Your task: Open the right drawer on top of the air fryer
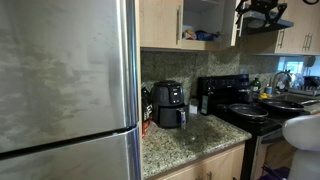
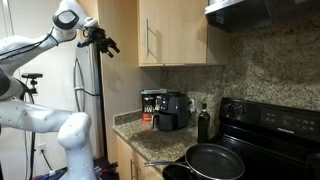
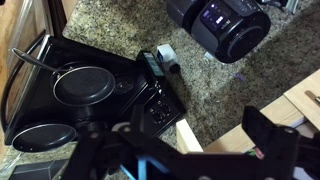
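Note:
The right drawer is a light-wood upper cabinet door (image 2: 178,35) with a slim metal bar handle (image 2: 152,40). It stands swung out, and the cabinet inside (image 1: 208,25) shows with items on a shelf. Its twin door (image 1: 160,22) is shut. The black air fryer (image 1: 168,103) sits on the granite counter below and shows in both exterior views (image 2: 172,110) and in the wrist view (image 3: 222,25). My gripper (image 2: 100,38) is open and empty, high up and away from the handle. In the wrist view (image 3: 185,142) the door's wooden bottom end shows between the jaws.
A steel fridge (image 1: 65,80) stands beside the counter (image 1: 190,140). A black stove (image 2: 275,135) with a pan (image 2: 212,160) is on the far side of the air fryer. A dark bottle (image 2: 204,122) stands between them. A range hood (image 2: 250,12) hangs above the stove.

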